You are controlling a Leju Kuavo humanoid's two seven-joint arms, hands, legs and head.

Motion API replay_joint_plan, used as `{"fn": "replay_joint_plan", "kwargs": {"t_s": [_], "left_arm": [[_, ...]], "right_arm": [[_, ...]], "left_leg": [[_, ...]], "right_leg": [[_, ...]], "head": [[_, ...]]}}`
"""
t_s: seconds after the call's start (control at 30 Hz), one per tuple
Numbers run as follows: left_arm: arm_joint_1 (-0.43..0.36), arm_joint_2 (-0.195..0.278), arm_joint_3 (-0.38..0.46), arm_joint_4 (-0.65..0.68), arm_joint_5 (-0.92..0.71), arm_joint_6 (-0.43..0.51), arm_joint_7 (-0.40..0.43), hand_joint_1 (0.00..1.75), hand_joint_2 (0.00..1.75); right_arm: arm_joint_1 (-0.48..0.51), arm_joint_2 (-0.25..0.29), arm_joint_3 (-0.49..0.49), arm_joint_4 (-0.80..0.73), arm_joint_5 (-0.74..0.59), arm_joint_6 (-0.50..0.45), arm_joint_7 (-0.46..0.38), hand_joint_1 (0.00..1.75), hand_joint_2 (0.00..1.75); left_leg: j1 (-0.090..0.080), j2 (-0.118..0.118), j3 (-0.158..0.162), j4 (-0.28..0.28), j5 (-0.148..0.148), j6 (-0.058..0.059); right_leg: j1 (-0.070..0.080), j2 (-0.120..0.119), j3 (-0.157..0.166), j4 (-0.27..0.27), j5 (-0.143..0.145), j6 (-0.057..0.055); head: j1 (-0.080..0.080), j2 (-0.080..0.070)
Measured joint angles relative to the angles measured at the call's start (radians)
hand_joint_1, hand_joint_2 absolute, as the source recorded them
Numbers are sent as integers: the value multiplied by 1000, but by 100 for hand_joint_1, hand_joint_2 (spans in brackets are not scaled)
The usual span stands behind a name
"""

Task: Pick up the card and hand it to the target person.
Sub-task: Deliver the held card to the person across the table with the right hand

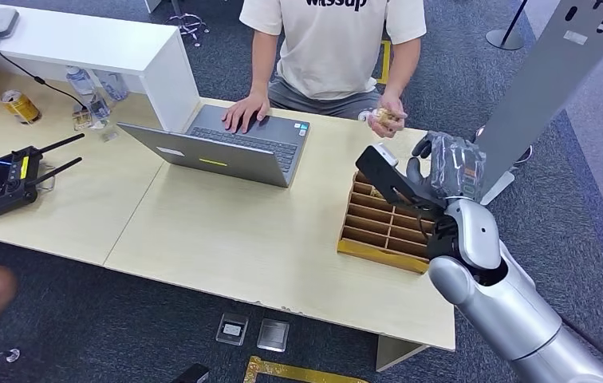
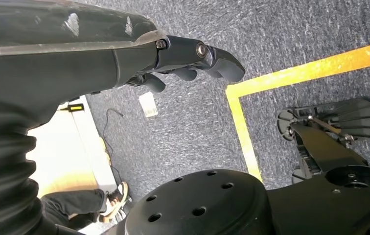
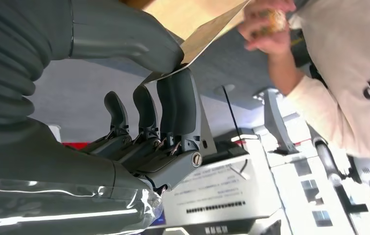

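Note:
My right hand [image 1: 450, 169] pinches a dark flat card [image 1: 388, 180] between thumb and fingers, holding it tilted just above the wooden slotted box [image 1: 378, 235] at the table's right end. In the right wrist view the card [image 3: 212, 27] shows its tan side, clamped under the thumb [image 3: 124, 36]. The person [image 1: 334, 44] sits across the table, one hand [image 1: 244, 112] on the laptop, the other hand [image 1: 386, 118] raised near the card and holding a small object. My left hand [image 2: 188, 61] hangs over the carpet with fingers loosely bent and nothing in it.
An open grey laptop [image 1: 218, 148] sits mid-table. A black remote controller [image 1: 11, 179] lies at the left, with a can [image 1: 21, 106] and bottles [image 1: 91, 96] behind it. A grey panel [image 1: 545, 88] rises to my right. Small plates [image 1: 254, 331] lie on the floor.

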Motion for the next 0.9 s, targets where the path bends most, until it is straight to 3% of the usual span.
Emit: {"fn": "replay_joint_plan", "kwargs": {"t_s": [0.4,0.57,0.9], "left_arm": [[-2,-7,-4,0,-40,-14,-27,0,175],[-9,-11,-7,0,-50,-16,-21,0,175],[-11,-17,-7,0,-57,-20,-18,0,175]], "right_arm": [[2,24,0,87,257,-425,-100,127,175],[21,33,-20,124,435,-445,-91,127,175],[42,78,-44,206,470,-446,-158,127,175]], "left_leg": [[0,0,0,0,0,0],[0,0,0,0,0,0],[0,0,0,0,0,0]], "right_leg": [[0,0,0,0,0,0],[0,0,0,0,0,0],[0,0,0,0,0,0]], "head": [[0,0],[0,0],[0,0]]}}
